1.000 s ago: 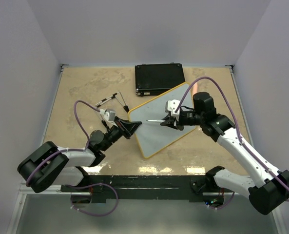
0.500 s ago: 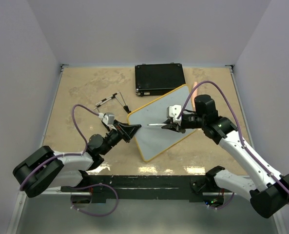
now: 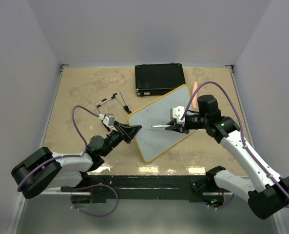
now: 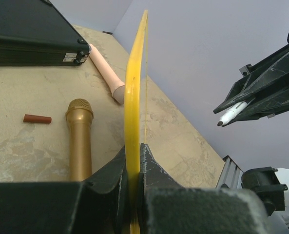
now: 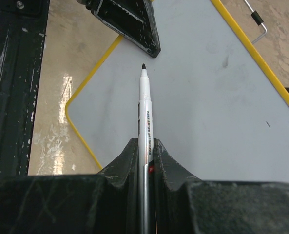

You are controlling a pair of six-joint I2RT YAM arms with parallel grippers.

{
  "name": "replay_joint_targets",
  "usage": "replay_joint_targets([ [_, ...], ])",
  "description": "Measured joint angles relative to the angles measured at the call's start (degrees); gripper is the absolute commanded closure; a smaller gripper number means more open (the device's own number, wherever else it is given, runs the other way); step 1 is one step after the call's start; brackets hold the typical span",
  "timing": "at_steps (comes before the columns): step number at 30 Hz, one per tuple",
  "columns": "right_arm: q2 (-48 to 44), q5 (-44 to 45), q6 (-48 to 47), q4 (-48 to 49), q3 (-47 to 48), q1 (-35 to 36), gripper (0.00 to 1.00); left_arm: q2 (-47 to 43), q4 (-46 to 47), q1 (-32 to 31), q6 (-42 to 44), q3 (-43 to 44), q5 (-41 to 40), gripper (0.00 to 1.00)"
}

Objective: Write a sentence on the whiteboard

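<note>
The whiteboard (image 3: 160, 119) has a pale grey face and a yellow frame, and it lies slanted at the table's middle. My left gripper (image 3: 133, 130) is shut on its left edge; the left wrist view shows the frame (image 4: 134, 92) edge-on between the left gripper's (image 4: 133, 147) closed jaws. Over the board's middle, my right gripper (image 3: 173, 126) is shut on a white marker (image 3: 159, 126). In the right wrist view the marker (image 5: 144, 105) juts from the right gripper (image 5: 144, 142), its black tip well clear of the board's face (image 5: 212, 102). No sentence shows on the board.
A black case (image 3: 160, 79) lies behind the board. Under or beyond the raised board the left wrist view shows a gold microphone (image 4: 79, 139), a pink cylinder (image 4: 105, 70) and a small red-brown stick (image 4: 37, 118). A striped rod with wire (image 3: 109, 99) lies at the left.
My right gripper and marker have shifted slightly right and toward me over the board. The left arm has drawn back a little, and the board has shifted slightly with it.
</note>
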Motion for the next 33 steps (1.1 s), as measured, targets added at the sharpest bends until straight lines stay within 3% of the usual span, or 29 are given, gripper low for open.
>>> replay_joint_targets([
  [7,-0.59,-3.8,-8.15,-7.1,0.98,-6.21,1.0,-2.45,-3.41,-1.14,0.39,0.37,-1.81,1.0],
  [17,2.36,-6.54,-15.3,-12.31,2.58,-9.33,1.0,-2.97,-6.32,-1.77,1.4,2.29,-2.62,1.0],
  [25,2.32,-7.52,-12.74,-11.17,2.58,-10.95,1.0,-1.92,-5.4,-1.77,1.38,2.45,-2.64,1.0],
  [33,0.59,-7.21,-3.61,-5.51,2.6,-11.02,1.0,-1.16,-4.44,-1.77,1.4,2.45,-2.08,1.0],
])
